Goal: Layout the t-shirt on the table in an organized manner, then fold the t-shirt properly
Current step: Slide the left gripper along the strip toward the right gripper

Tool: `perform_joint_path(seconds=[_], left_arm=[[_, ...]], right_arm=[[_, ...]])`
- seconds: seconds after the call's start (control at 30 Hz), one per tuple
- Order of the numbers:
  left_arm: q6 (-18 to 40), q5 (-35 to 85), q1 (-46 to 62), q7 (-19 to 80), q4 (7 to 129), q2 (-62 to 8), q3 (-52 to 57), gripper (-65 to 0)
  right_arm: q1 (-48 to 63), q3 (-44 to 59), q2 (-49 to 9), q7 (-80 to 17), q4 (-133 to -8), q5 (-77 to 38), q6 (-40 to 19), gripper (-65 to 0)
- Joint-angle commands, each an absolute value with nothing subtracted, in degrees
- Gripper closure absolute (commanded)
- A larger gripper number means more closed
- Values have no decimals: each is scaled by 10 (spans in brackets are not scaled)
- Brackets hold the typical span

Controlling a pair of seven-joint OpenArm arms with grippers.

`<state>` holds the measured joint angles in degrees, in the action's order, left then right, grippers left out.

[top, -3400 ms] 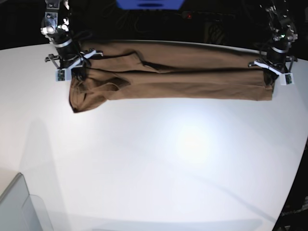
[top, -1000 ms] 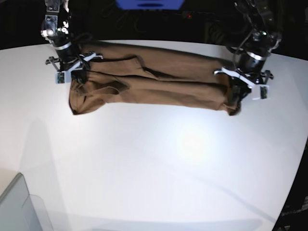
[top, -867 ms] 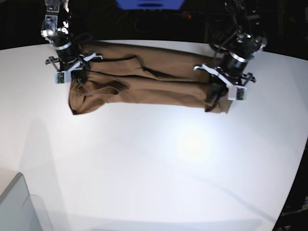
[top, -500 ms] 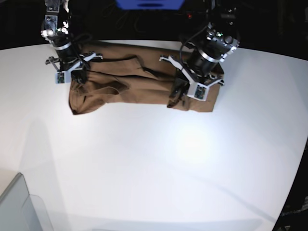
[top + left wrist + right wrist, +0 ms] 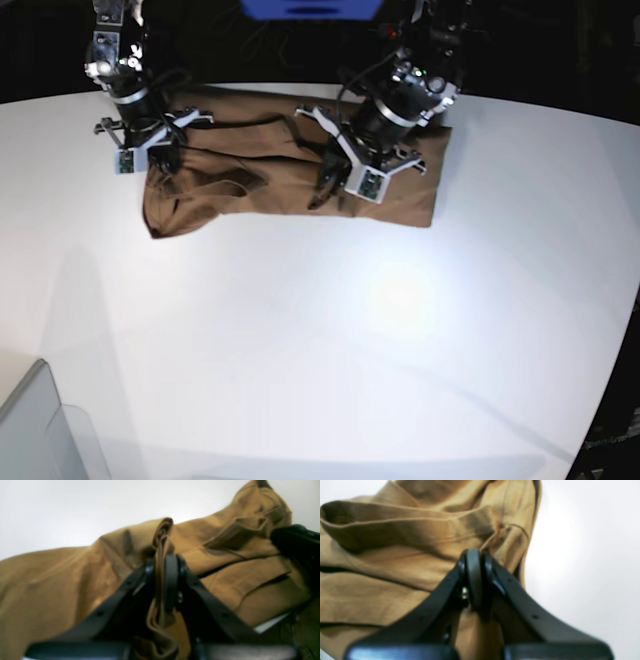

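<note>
The left gripper is clenched on a bunched fold of the t-shirt, several layers of tan cloth pinched between its dark fingers and trailing below them. In the base view that gripper hangs over the middle of the garment, the carried end doubled over the rest. The right gripper is closed tight at the opposite end, seemingly pinning an edge of the shirt, though no cloth shows clearly between its tips; in the base view it sits near the far rim of the table. The shirt lies as a long band along that far side. The fabric looks light, limp and wrinkly, likely to sag and slide unless held by layered hems or corners.
</note>
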<state>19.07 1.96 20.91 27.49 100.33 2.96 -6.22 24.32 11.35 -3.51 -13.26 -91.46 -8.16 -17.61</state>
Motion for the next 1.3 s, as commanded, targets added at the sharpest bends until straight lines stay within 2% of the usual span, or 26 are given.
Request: perform_joint_path(seconds=[0.0, 0.23, 0.37, 0.4, 0.57, 0.93, 1.1, 1.2, 1.27], left_arm=[[192, 27, 206, 262, 1013, 36, -65, -5], [192, 27, 204, 264, 1013, 36, -66, -15], [192, 28, 204, 264, 1013, 37, -83, -106], [192, 27, 201, 264, 1013, 36, -92, -111], [192, 27, 197, 264, 1013, 33, -122, -100], [192, 27, 203, 264, 1032, 33, -117, -104], [192, 32, 218, 264, 1049, 17, -24, -108], [195, 32, 217, 264, 1010, 17, 44, -176], [196, 32, 197, 264, 973, 17, 72, -217]], right_arm=[[246, 115, -38, -151, -917, -74, -175, 0], [246, 115, -38, -151, -917, -74, -175, 0], [246, 115, -38, -151, -917, -74, -175, 0], [246, 115, -38, -151, -917, -74, -175, 0], [246, 115, -38, -151, -917, -74, -175, 0], [247, 115, -38, -151, -917, -74, -175, 0], [247, 115, -38, -152, -917, -74, -175, 0], [248, 115, -39, -152, -919, -74, -175, -2], [249, 115, -39, -152, -929, -74, -175, -44]])
